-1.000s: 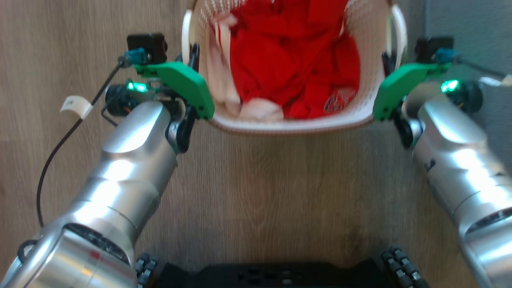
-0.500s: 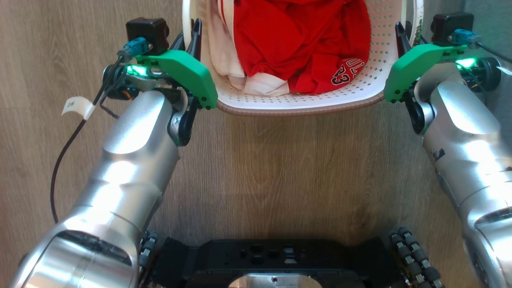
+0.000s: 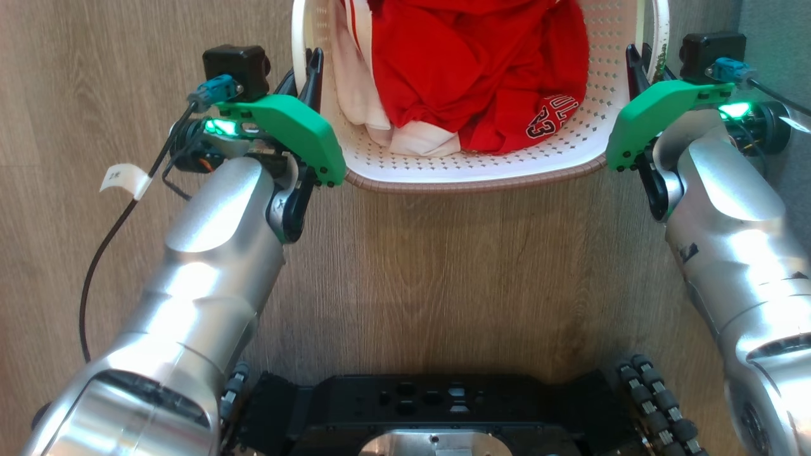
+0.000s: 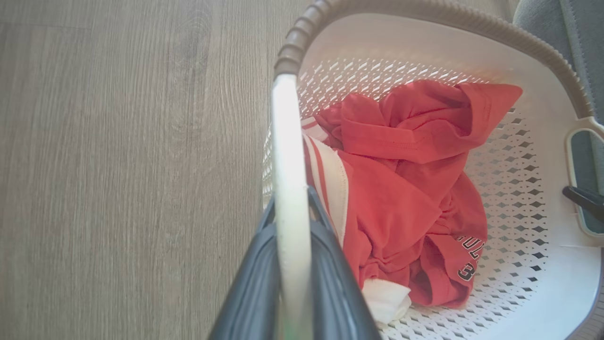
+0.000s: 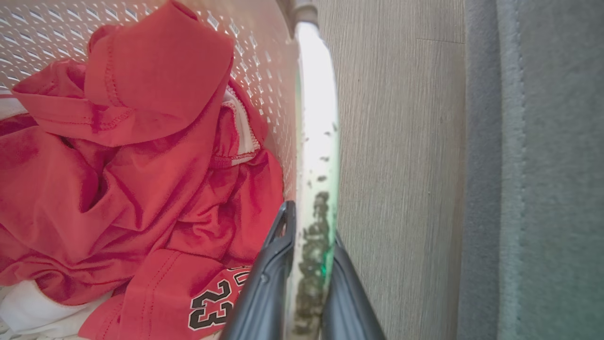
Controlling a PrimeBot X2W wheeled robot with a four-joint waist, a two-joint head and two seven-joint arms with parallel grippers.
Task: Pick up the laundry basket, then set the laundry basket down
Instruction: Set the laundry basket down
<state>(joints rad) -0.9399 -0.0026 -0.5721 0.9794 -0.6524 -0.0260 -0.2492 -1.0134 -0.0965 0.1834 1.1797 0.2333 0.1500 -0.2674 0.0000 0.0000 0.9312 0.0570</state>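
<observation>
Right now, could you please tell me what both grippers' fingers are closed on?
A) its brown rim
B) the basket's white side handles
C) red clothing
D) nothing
B: the left gripper and the right gripper each pinch a white side handle of the laundry basket between their fingers.

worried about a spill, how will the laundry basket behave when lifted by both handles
Probably stiff: the laundry basket is moulded plastic with a thick rim. Likely light, holding crumpled red clothes. Held at both thin handles by the left gripper and right gripper, it should hang level, though it might swing.
</observation>
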